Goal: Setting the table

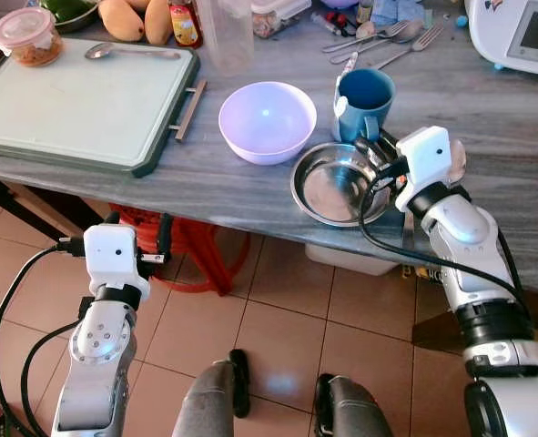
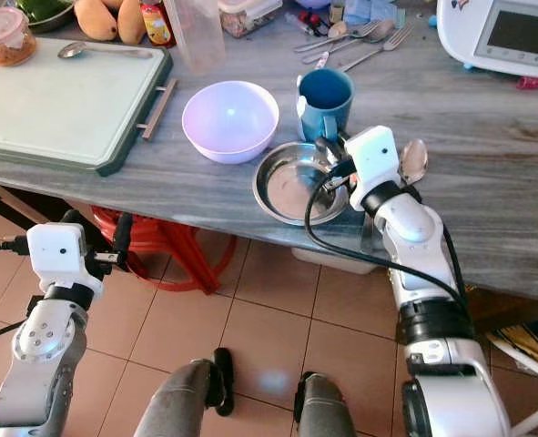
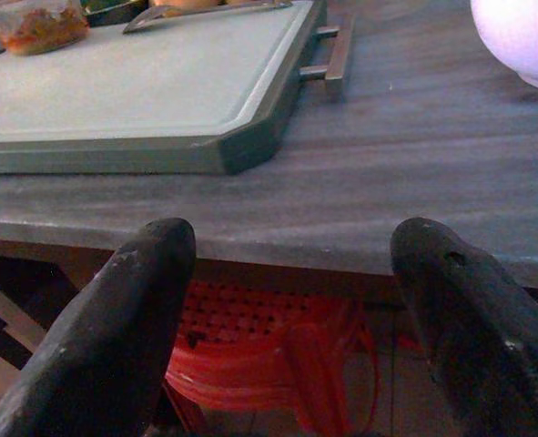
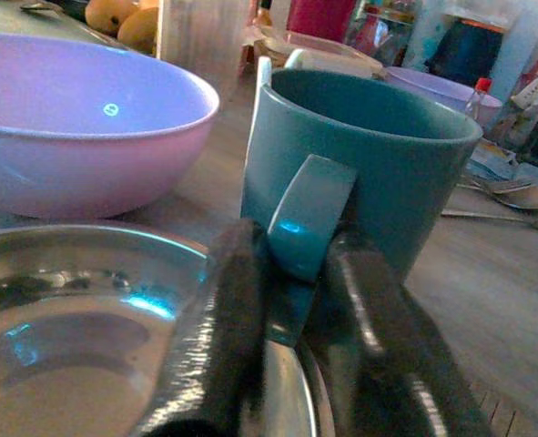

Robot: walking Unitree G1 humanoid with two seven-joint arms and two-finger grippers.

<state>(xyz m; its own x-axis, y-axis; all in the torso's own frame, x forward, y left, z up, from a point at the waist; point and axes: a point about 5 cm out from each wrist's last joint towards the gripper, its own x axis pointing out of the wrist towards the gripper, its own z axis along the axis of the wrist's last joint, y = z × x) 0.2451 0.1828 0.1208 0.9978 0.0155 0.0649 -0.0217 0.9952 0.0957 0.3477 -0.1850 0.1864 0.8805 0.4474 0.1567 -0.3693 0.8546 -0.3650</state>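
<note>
A blue mug [image 1: 364, 100] stands on the grey wooden table [image 1: 514, 173], just behind a steel plate [image 1: 328, 187]. To the left of the mug sits a lavender bowl [image 1: 267, 120]. My right gripper [image 1: 370, 150] reaches over the plate's far rim and is shut on the mug's handle [image 4: 309, 214], one black finger [image 4: 223, 309] on each side of it. My left gripper [image 3: 291, 246] hangs open just in front of the table's front edge, holding nothing.
A green cutting board [image 1: 77, 100] carries a spoon [image 1: 132, 52] and a lidded jar [image 1: 27, 35] at the left. Loose cutlery [image 1: 387, 41] and a white appliance [image 1: 519, 32] lie at the back right. A red stool [image 1: 191, 246] stands under the table.
</note>
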